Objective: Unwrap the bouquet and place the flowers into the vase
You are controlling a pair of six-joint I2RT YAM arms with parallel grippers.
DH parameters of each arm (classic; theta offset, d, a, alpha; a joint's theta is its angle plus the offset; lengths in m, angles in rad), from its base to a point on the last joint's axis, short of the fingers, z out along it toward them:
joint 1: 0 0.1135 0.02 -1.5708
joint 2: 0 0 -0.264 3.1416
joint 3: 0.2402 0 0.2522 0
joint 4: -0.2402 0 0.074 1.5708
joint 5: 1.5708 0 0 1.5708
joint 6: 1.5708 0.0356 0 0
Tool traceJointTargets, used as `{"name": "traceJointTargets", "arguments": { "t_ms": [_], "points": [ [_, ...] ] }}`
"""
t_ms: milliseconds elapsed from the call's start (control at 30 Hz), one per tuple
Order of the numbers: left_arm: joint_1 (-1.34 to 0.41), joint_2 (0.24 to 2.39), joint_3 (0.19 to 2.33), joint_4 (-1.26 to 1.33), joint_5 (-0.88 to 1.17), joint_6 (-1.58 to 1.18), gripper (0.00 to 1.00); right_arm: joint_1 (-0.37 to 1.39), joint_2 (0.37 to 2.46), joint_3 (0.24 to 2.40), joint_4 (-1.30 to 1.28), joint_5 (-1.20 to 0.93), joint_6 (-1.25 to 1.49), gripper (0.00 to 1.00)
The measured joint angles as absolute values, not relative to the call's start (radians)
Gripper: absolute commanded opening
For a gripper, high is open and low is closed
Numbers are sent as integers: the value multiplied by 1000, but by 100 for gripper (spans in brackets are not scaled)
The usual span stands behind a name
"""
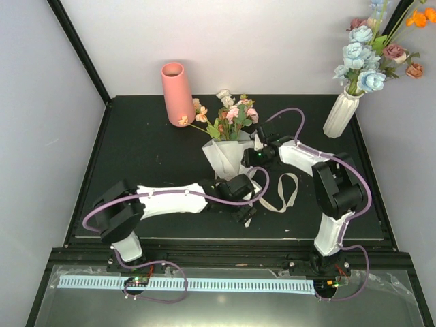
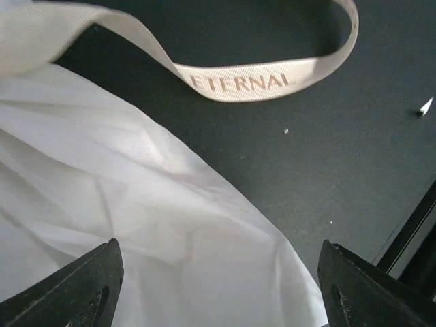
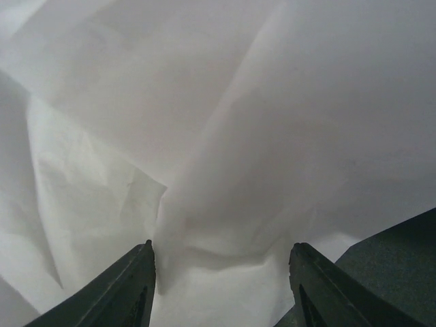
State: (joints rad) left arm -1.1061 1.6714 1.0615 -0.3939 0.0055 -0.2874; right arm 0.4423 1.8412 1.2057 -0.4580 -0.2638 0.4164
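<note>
**Left tool** [image 2: 219, 251] – open wide. Both fingers [image 2: 82, 286] stand well apart above the cream-white paper [image 2: 102, 191] at the bouquet's near end, and nothing is held. The untied ribbon [image 2: 252, 82], printed "ETERNAL", lies loose on the desk [image 1: 150, 157] just beyond.

**Right tool** [image 3: 221, 251] – partly open. A bulging fold of the paper sits between its fingers [image 3: 136, 286]; firm contact cannot be confirmed.

**Bouquet** [image 1: 228, 146] – lies mid-desk between the two tools, with the paper around the stems. The flowers [image 1: 231, 112] point toward the far edge. One peach bloom is just beside the base of the upright vase [image 1: 176, 92].
</note>
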Motion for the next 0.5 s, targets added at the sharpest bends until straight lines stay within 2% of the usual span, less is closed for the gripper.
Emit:
{"name": "traceJointTargets", "arguments": {
  "t_ms": [133, 267, 333, 433, 500],
  "points": [
    [-1141, 1720, 1063, -391, -33, -293, 63, 442, 1851, 1206, -458, -250, 415, 46],
    [-1160, 1757, 1064, -383, -91, -316, 33, 443, 1851, 1201, -455, -245, 406, 35],
    [-1164, 1760, 1058, -369, -120, -322, 21, 443, 1851, 1196, -454, -244, 405, 29],
    [-1167, 1735, 1009, -327, -159, -337, 3, 442, 1851, 1181, -448, -234, 401, 27],
    [-1167, 1698, 961, -308, -184, -343, 2, 442, 1851, 1169, -445, -225, 398, 26]
  ]
}}
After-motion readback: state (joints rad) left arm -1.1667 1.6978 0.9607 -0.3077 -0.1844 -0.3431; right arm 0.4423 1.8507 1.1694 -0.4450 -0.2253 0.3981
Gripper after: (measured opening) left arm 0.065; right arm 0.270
